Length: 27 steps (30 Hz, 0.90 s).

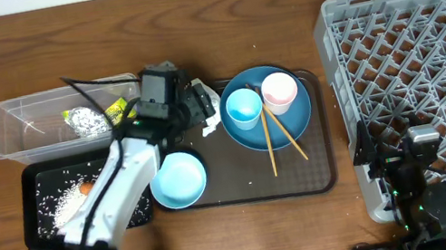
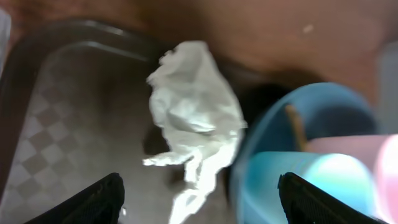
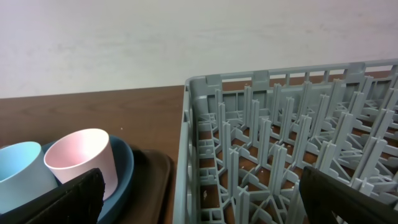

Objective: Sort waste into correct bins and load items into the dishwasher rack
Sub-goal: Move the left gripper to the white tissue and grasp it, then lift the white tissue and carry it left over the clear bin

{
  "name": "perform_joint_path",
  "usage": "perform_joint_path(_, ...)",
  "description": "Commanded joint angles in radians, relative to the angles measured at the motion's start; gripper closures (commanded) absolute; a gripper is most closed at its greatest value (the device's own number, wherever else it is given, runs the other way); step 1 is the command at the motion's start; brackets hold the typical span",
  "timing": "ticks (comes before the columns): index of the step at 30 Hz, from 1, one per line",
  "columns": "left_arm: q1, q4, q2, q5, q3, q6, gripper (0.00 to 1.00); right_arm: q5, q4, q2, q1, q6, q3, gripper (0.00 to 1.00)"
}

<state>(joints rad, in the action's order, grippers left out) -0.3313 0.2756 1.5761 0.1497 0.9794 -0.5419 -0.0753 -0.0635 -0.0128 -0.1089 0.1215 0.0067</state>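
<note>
1. The crumpled white tissue [image 2: 196, 102] lies on the brown serving tray [image 2: 56, 124], just beside the rim of the dark-blue plate [image 1: 295, 117]. It is judged to be the object of the step in hand, since the left gripper [image 2: 205, 196] hangs directly over it.
2. The jaws of that gripper are seen standing wide, one on each side of the tissue, with nothing held.
3. A straight descent is called for, until the tips nearly meet the tray floor, so that the thin trailing tail is caught along with the puffed top.
4. The closing is best centred on the bulk of the tissue and kept clear of the plate rim and the light-blue cup [image 1: 244, 107], which stand near one finger.
5. As the tissue is soft and light, a full closing is needed, and a slow lift is advised so that a partial hold is noticed.
6. The clear tub [image 1: 20, 124], where the snack wrapper [image 1: 89, 119] lies, is judged the right bin. The black tray [image 1: 41, 189] with the rice [image 1: 58, 205] and the carrot [image 1: 85, 188] is to be passed over.
7. The right gripper [image 3: 202, 196] is seen at the near wall of the dishwasher rack [image 1: 410, 37], jaws wide and empty, well apart from this work.
</note>
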Motion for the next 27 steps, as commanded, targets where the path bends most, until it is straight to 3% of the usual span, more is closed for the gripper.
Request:
perform_joint_path(1,0.000,-0.021,0.053,-0.027,0.018,0.014,0.18,0.001,-0.004,0.002,-0.001,-0.003,-0.002,0.01)
perform_joint_path(14,0.000,-0.043,0.208,-0.028,0.018,0.015,0.18,0.001,-0.004,0.002,-0.001,-0.003,-0.002,0.01)
perform_joint_path(17,0.000,-0.044,0.217,-0.028,0.018,0.019,0.28,0.001,-0.004,0.002,-0.001,-0.003,-0.002,0.01)
perform_joint_path(25,0.000,-0.045,0.217,-0.028,0.018,0.060,0.65,0.001,-0.004,0.002,-0.001,-0.003,-0.002,0.01)
perform_joint_path(27,0.000,-0.042,0.217,-0.029,0.018,0.064,0.69,0.001,-0.004,0.002,-0.001,-0.003,-0.002,0.01)
